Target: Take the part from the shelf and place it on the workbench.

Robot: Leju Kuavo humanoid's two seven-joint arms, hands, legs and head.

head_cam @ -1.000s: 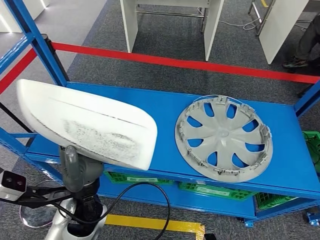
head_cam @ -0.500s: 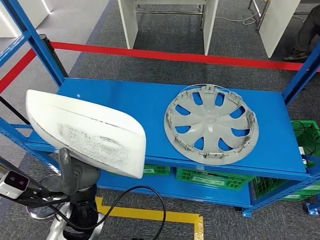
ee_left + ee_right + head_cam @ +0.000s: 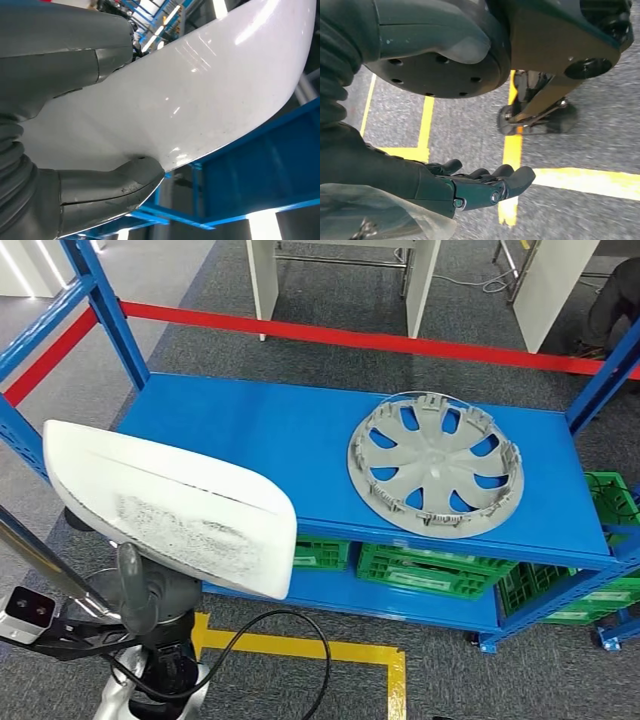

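The left hand (image 3: 68, 190) gripped the long white glossy plastic panel (image 3: 170, 505), thumb under its edge and fingers over the top, holding it raised in front of the blue metal shelf (image 3: 302, 445). The right hand (image 3: 471, 187) hung low over the grey carpet floor (image 3: 584, 135) with yellow tape lines (image 3: 584, 180), fingers loosely extended and holding nothing. By my reading the pick-up was done: the panel was off the shelf board. Carrying it to the workbench and setting it down remained. A grey spoked plastic hubcap (image 3: 435, 465) lay flat on the shelf, well apart from the panel. The blue upright post (image 3: 109, 310) stood near the panel's far end and might catch it on turning.
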